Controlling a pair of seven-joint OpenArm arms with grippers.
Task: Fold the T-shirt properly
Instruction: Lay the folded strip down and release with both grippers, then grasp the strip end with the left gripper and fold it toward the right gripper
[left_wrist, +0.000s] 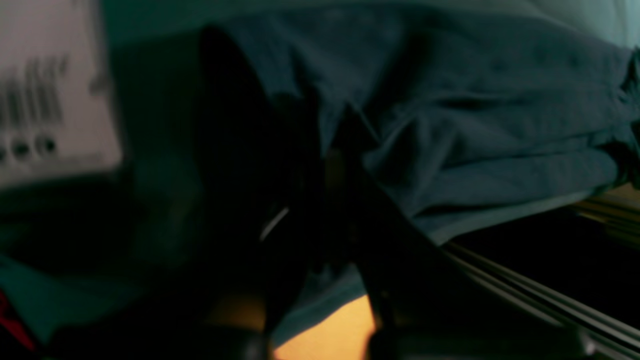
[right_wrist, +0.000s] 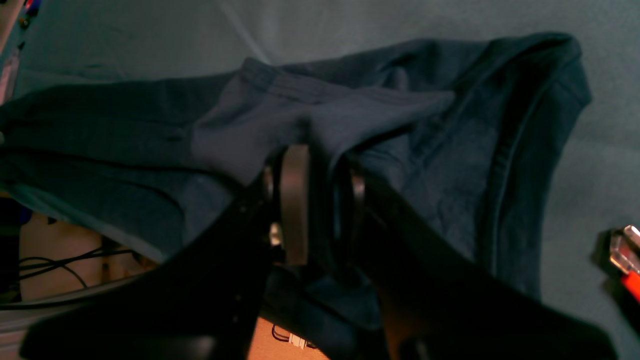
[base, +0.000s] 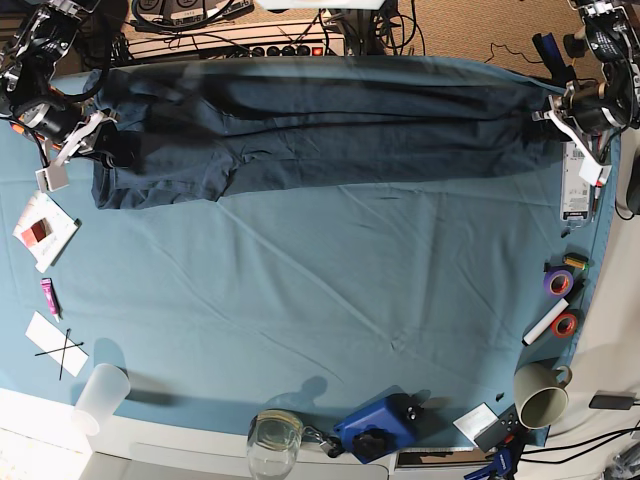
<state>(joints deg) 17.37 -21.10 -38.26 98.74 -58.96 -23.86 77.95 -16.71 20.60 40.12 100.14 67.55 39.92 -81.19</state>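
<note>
T-shirt (base: 310, 130) stretched between both jaws — right clenched on it, left seemingly too.

Both arms reach outward at opposite sides; the right pincer (right_wrist: 312, 165) grips cloth, the left pincer (left_wrist: 325, 165) has its jaws near together.

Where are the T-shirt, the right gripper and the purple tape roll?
T-shirt (base: 330, 130): base view, mid-body of the stretched cloth.
Right gripper (right_wrist: 315, 165): right wrist view, between fingertips pinching fabric.
Purple tape roll (base: 558, 282): base view, its ring.
</note>
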